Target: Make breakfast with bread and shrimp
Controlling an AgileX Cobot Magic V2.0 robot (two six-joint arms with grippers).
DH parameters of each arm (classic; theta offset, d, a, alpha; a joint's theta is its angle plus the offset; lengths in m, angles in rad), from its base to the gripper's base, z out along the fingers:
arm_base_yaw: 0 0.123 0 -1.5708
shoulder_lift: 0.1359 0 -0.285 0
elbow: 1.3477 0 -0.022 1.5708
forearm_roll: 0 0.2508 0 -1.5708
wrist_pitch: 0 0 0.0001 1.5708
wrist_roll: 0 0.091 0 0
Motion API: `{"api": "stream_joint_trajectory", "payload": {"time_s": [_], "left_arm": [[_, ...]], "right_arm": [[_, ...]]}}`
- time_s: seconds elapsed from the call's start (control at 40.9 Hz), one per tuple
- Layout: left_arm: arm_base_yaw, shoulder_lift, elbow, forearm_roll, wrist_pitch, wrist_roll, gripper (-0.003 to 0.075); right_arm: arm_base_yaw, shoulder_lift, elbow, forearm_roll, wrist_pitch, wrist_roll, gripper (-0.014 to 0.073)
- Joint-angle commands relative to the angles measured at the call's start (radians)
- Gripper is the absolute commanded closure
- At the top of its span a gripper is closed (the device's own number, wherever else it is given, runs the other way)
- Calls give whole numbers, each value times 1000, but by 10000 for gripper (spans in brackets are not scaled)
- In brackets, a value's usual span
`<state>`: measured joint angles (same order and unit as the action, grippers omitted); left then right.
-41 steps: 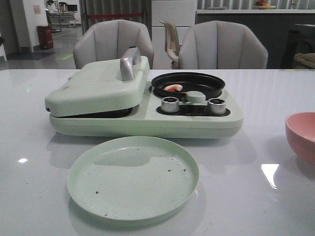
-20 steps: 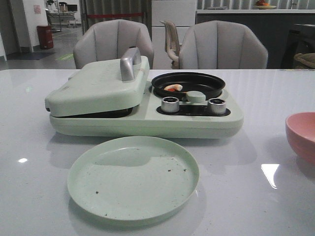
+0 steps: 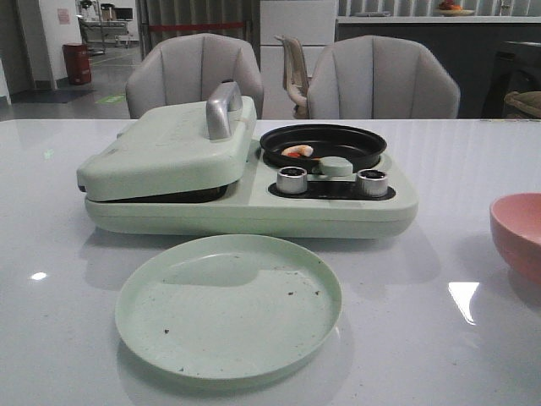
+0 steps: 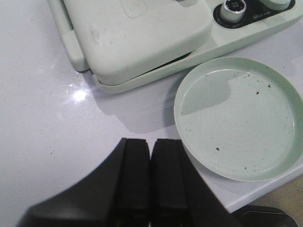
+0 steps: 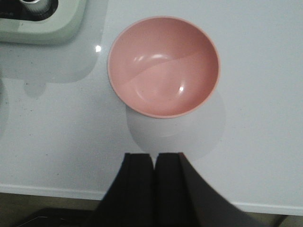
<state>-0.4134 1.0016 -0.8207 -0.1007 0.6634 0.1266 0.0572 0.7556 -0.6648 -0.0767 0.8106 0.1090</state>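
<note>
With the shrimp (image 3: 297,151) lying in the far pan (image 3: 324,144) and no bread visible, the cooking step seems underway; both empty grippers, left (image 4: 150,182) and right (image 5: 155,184), are closed, so the next move likely means opening the lid (image 3: 169,150).

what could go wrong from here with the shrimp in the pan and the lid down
1. The shrimp lies small and curled in the black pan, close to its rim; a pinch may slip or scrape the pan.
2. The press lid is down and no bread shows; lifting it by the metal handle could shift the whole appliance toward the green plate.
3. The pink bowl sits near the table edge, so a right arm sweep might knock it off.
</note>
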Motion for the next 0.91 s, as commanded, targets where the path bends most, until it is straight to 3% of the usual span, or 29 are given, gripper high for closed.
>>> {"api": "stream_joint_trajectory", "payload": {"time_s": [0.0,0.294,0.661,0.881], "left_arm": [[6,-37,-25,37,-71,-9,619],[231,-271,199,47,-265,-9,619],[312,-681,673,-16,-702,-9,619],[351,-830,813,-70,-779,-9,619]], "right_arm": [[0,-7,-26,-3,-62,-6,559],[0,-7,-26,-3,-63,-6,559],[0,-7,-26,-3,-63,-6,559],[0,-7,-26,-3,-63,-6,559]]}}
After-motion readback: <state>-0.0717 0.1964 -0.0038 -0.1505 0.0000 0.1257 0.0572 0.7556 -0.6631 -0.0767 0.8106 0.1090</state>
